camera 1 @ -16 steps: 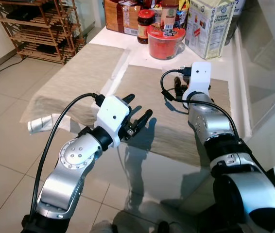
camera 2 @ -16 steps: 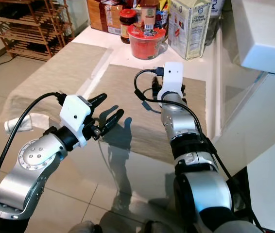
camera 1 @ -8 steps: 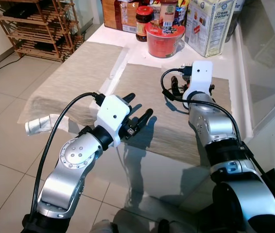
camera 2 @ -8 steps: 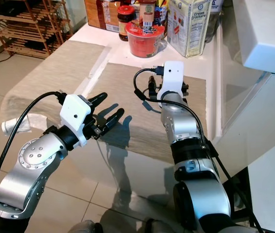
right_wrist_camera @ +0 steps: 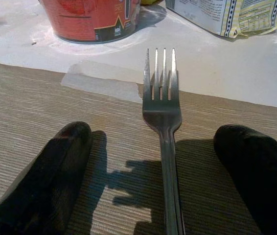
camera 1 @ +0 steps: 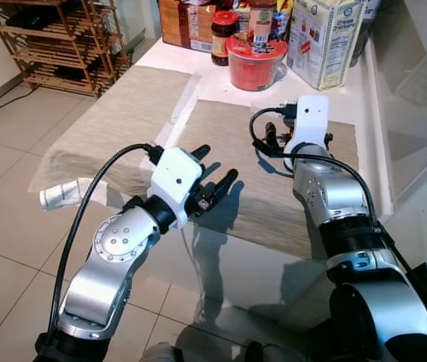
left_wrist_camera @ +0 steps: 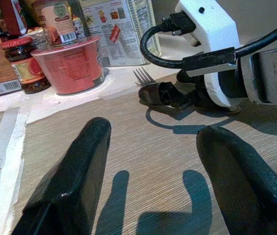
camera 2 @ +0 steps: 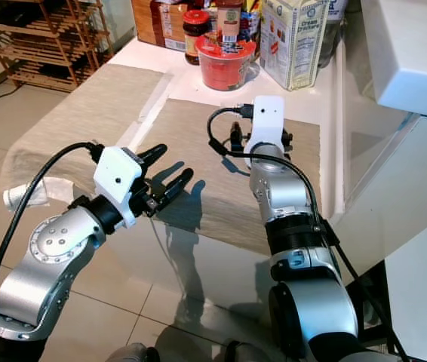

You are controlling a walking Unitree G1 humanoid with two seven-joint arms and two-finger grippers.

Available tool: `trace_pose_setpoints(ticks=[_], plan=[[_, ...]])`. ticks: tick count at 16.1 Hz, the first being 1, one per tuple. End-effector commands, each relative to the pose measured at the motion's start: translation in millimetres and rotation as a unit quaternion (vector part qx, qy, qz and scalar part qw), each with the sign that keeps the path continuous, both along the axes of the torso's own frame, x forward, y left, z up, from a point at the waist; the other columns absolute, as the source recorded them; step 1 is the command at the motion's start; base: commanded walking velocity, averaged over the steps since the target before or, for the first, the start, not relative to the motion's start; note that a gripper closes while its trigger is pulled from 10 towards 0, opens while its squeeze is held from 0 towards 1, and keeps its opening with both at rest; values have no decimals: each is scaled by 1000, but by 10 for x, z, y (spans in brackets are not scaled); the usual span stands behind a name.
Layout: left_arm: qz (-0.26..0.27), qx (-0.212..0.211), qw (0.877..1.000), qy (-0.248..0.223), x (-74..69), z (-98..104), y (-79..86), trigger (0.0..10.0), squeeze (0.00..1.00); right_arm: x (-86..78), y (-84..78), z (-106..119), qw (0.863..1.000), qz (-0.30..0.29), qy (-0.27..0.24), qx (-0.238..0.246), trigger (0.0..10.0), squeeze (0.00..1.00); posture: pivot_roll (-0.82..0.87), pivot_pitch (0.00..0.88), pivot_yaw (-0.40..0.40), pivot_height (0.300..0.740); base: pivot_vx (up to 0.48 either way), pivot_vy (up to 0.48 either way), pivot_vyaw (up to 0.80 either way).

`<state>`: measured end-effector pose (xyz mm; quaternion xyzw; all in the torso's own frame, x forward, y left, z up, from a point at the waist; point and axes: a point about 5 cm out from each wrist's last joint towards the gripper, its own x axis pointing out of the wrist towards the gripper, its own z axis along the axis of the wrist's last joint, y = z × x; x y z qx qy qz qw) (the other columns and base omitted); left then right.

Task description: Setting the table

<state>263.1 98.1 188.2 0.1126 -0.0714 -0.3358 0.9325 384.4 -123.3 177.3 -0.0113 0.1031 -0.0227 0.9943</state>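
Observation:
A silver fork [right_wrist_camera: 164, 122] lies flat on the far part of the right beige placemat [camera 1: 221, 132], tines toward the red cup. My right gripper [right_wrist_camera: 154, 147] is open and low over the mat, one finger on each side of the fork handle and clear of it. The fork's tines [left_wrist_camera: 141, 76] also poke out past that gripper in the left wrist view. My left gripper [camera 1: 217, 163] is open and empty above the near edge of the same mat.
A second beige placemat [camera 1: 123, 113] lies to the left. At the table's back stand a red noodle cup [camera 1: 256, 64], a jar [camera 1: 223, 38] and a cracker box [camera 1: 327, 41]. A wooden rack [camera 1: 55, 45] stands far left; a white roll [camera 1: 62, 194] lies near left.
The view has shifted slightly as the camera moved. Both arms hold the same pose and the fork has not moved.

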Motion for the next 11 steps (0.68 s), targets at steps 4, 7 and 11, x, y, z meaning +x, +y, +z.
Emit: trace_pose_setpoints(ticks=[4, 7, 11], plan=[[-7, 0, 1000, -10, -20, 39, -16, 10000, 0, -107, -62, -484, 996, -13, 86, -2, 10000, 0, 101, 74, 24, 740, 0, 0, 0], [-8, 2, 1000, -11, -16, 49, -14, 10000, 0, -129, -50, -598, 994, -14, 108, 12, 0, 0, 105, 73, 26, 740, 0, 0, 0], [-8, 4, 1000, -10, -18, 54, -7, 10000, 0, -131, -33, -543, 994, -12, 110, 2, 0, 0, 106, 82, 25, 740, 0, 0, 0]])
